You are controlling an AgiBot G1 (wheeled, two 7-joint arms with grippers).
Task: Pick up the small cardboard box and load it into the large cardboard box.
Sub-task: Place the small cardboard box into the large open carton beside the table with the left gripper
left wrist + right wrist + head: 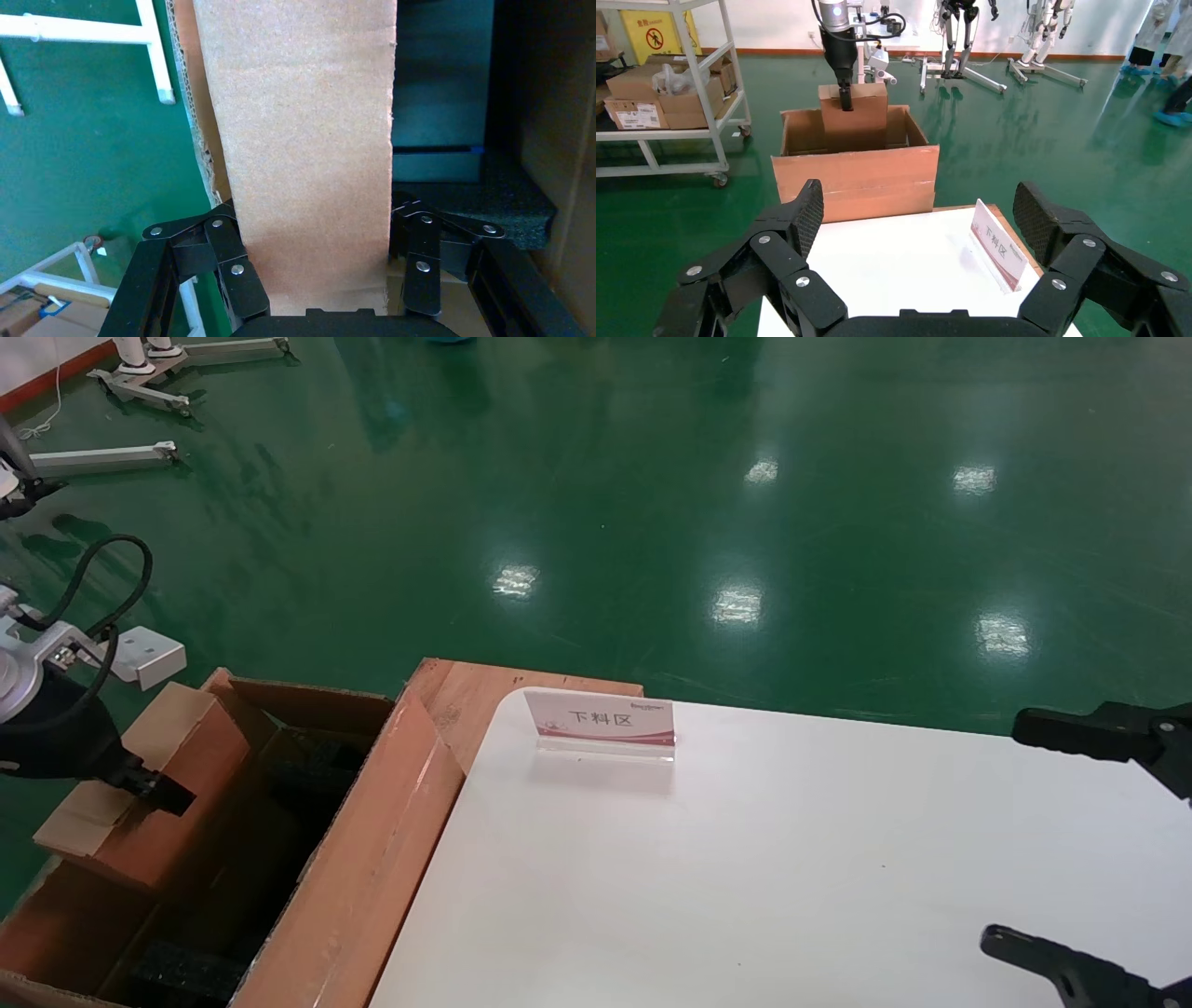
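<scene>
My left gripper (154,789) is shut on the small cardboard box (186,738), an orange-brown carton held tilted over the open large cardboard box (372,840). In the left wrist view the small cardboard box (309,140) fills the gap between the fingers (235,270). Black foam (186,971) lines the large box's inside. The right wrist view shows, from afar, the small cardboard box (852,112) partly sunk below the rim of the large cardboard box (856,175). My right gripper (1043,840) hovers open and empty over the white table's right side.
A white table (745,877) stands beside the large box, with a pink-and-white sign (601,724) near its far edge. White stand legs (102,458) lie on the green floor. A shelf cart with cartons (666,91) stands beyond the box.
</scene>
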